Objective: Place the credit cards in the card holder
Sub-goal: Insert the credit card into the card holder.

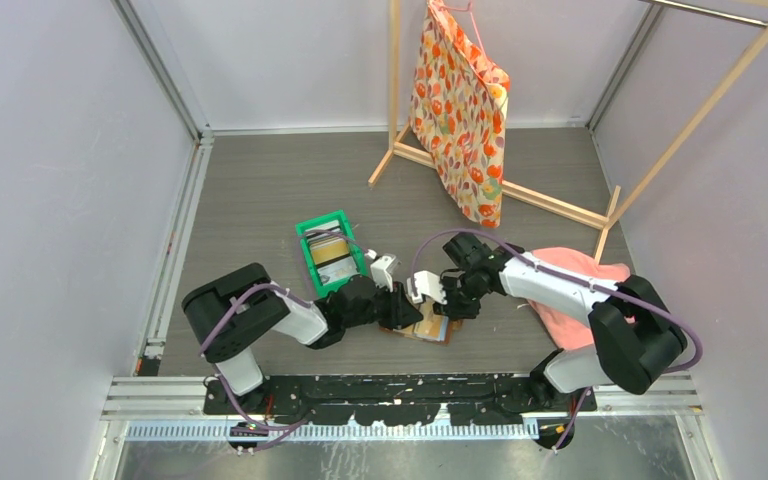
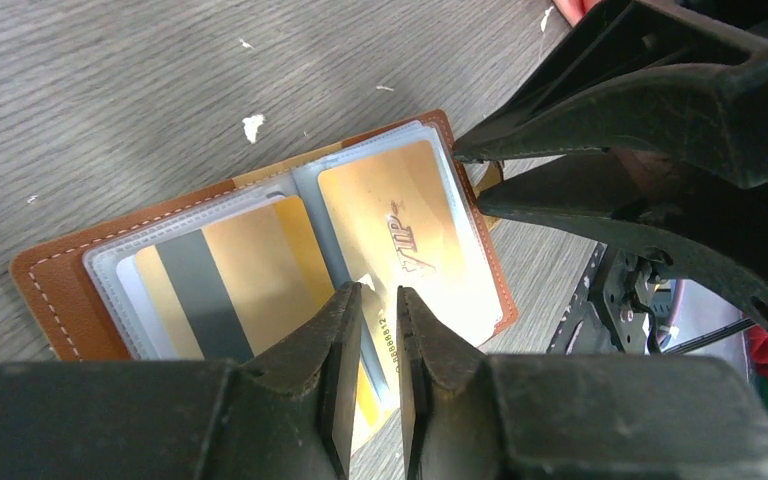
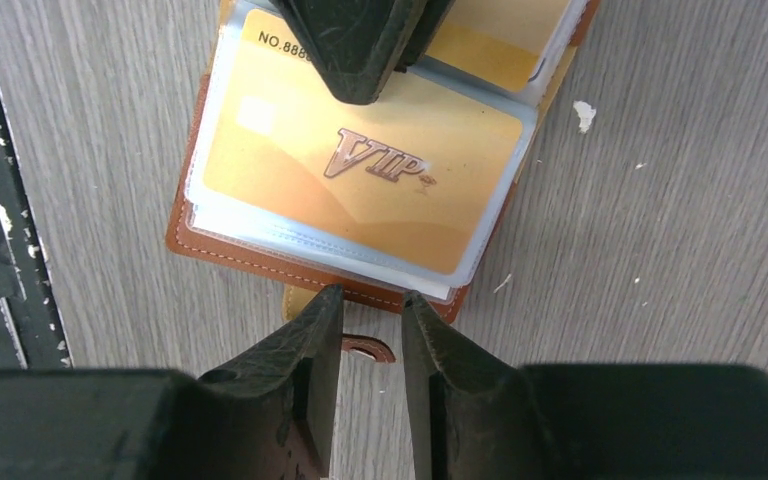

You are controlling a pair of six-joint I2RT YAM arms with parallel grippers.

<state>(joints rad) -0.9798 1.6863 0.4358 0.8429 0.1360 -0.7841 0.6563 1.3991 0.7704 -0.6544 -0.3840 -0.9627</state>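
The card holder (image 1: 432, 328) (image 2: 50, 290) (image 3: 220, 250) lies open and flat on the table between both grippers, brown leather with clear sleeves. A gold VIP credit card (image 2: 400, 230) (image 3: 360, 180) sits in the right-hand sleeve, and a gold card with a grey stripe (image 2: 220, 280) in the left one. My left gripper (image 1: 405, 310) (image 2: 380, 295) is tilted low over the holder near its spine, jaws a narrow gap apart with nothing between them. My right gripper (image 1: 455, 305) (image 3: 365, 300) is at the holder's outer edge, jaws apart over the snap tab (image 3: 370, 348). More cards (image 1: 330, 252) lie in the green bin (image 1: 322, 220).
A pink cloth (image 1: 570, 270) lies under the right arm. A wooden rack (image 1: 520, 190) with a floral garment (image 1: 465, 110) stands at the back. White crumbs (image 2: 253, 125) dot the grey tabletop. A black rail (image 1: 400, 385) runs along the near edge.
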